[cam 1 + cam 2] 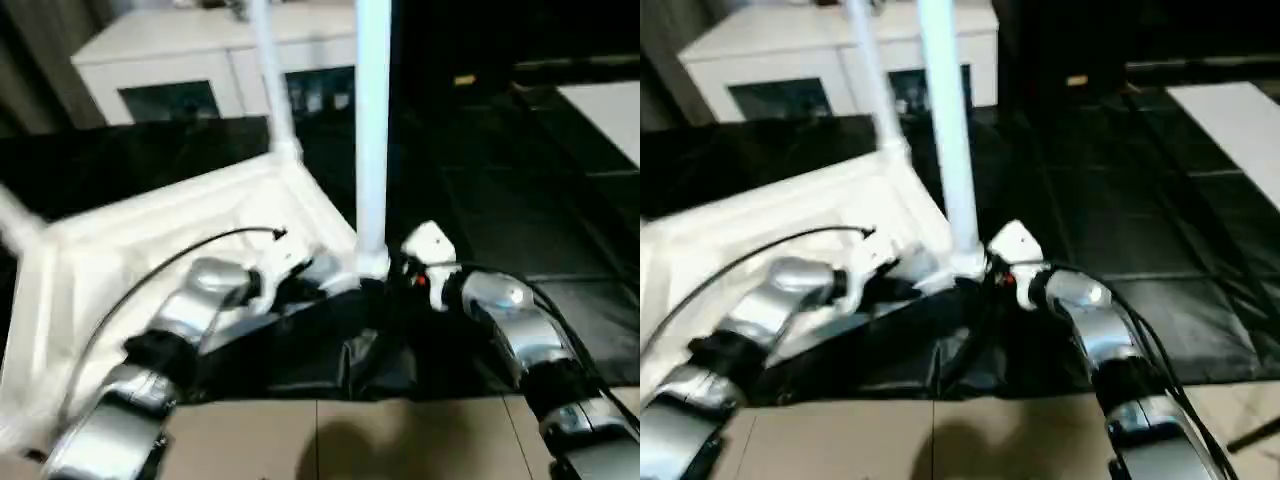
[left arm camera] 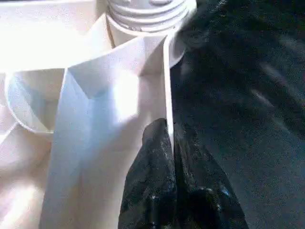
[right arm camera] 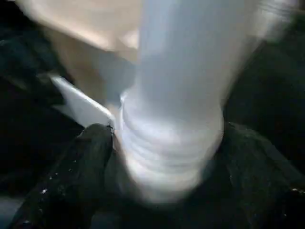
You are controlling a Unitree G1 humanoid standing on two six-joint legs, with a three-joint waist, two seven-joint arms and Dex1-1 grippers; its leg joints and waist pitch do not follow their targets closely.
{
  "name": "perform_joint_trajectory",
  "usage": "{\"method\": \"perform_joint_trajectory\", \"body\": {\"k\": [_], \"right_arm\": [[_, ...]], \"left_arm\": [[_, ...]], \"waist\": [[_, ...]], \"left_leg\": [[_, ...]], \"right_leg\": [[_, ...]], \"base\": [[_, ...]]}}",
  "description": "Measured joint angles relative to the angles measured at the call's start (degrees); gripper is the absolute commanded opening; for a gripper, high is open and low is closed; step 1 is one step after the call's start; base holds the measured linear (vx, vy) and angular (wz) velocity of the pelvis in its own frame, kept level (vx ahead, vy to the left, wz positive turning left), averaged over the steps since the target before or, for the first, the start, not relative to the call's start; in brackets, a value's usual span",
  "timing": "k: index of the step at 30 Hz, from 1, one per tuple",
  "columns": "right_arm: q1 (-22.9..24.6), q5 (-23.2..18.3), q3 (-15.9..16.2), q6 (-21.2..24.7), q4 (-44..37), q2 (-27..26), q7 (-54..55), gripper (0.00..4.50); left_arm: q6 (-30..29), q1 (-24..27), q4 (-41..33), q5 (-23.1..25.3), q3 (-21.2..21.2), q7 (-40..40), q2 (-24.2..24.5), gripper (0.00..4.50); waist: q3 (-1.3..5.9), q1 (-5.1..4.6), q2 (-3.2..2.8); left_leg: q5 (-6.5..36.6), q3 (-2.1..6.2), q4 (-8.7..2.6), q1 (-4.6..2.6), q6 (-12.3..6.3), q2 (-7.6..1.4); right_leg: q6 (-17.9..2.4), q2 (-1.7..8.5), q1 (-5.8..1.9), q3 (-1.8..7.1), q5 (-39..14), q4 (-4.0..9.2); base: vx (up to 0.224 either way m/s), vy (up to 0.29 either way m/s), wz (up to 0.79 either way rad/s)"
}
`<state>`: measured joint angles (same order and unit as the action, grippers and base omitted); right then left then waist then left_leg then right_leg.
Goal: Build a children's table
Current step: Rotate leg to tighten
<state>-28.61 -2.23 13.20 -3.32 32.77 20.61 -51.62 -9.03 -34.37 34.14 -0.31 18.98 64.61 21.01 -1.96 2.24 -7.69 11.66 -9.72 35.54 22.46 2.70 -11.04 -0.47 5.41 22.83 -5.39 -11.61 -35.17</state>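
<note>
1. The tabletop lies underside up on black sheeting, near a white cabinet; three legs stand in its corner sockets.
2. The left pincer is clamped on the tabletop's thin rim wall, fingers together across it.
3. The right pincer straddles the near leg's threaded base, fingers either side.
4. Judged light, hollow, stiff, smooth plastic: the leg is best gripped low, near the threads, and the tabletop by its ribs.

A furnished indoor room: white cabinet (dark glass doors), tiled floor.
</note>
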Motion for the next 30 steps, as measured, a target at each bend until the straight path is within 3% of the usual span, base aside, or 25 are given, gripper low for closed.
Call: {"method": "perform_joint_trajectory", "body": {"k": [9,21,30], "right_arm": [[1.27,-3.37,1.48,2.73,-5.00,2.48,-11.53,3.77],[1.26,-6.21,0.84,5.22,-5.05,2.53,-15.19,2.79],[1.58,-6.37,0.63,5.46,-5.03,1.99,-14.92,2.74]], "left_arm": [[-2.10,3.36,-8.14,-1.32,1.17,6.55,3.91,0.00],[-3.53,4.06,-9.30,-1.67,1.31,7.67,4.40,0.00],[-3.55,4.11,-9.32,-1.55,1.37,7.71,4.54,0.00]], "waist": [[-0.06,0.89,0.09],[-0.06,1.24,0.10],[-0.06,1.21,0.10]], "left_leg": [[-0.01,-0.20,0.10,0.00,0.02,0.03],[-0.02,-0.19,0.12,0.01,0.02,0.02],[-0.02,-0.19,0.14,-0.01,0.02,0.02]], "right_leg": [[-0.08,0.07,0.00,0.18,0.05,-0.03],[-0.07,0.07,0.03,0.17,0.05,-0.08],[-0.07,0.07,0.03,0.17,0.05,-0.13]], "base": [[0.000,0.000,0.00],[0.000,0.000,0.00],[0.000,0.000,0.00]]}}
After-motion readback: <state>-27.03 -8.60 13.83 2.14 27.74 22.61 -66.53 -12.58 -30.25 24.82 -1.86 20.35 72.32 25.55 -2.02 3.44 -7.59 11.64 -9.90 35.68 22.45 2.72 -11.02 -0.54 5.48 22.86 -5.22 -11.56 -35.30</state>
